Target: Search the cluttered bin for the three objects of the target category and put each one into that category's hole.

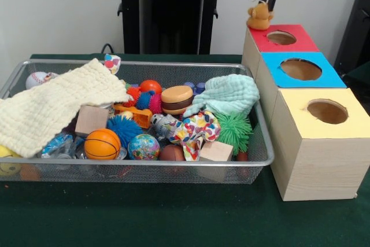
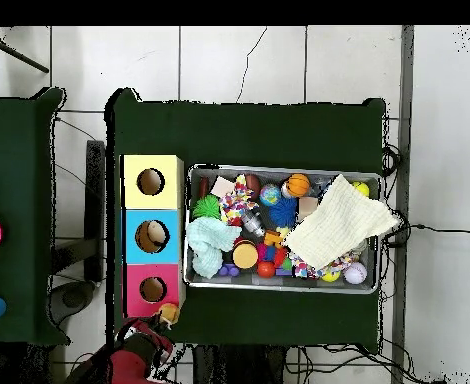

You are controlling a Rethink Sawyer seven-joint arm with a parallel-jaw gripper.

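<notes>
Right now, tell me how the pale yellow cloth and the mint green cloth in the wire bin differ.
The pale yellow waffle-textured cloth is larger than the mint green crinkled cloth. The yellow one is spread flat and drapes over the bin's end rim; the green one is bunched in a heap inside the silver wire mesh bin. They lie at opposite ends. Both rest on top of the toys.

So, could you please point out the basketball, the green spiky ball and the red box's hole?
basketball (image 1: 102,143): front view, its orange middle.
green spiky ball (image 1: 235,131): front view, its spiky centre.
red box's hole (image 1: 281,37): front view, hole's centre.
</notes>
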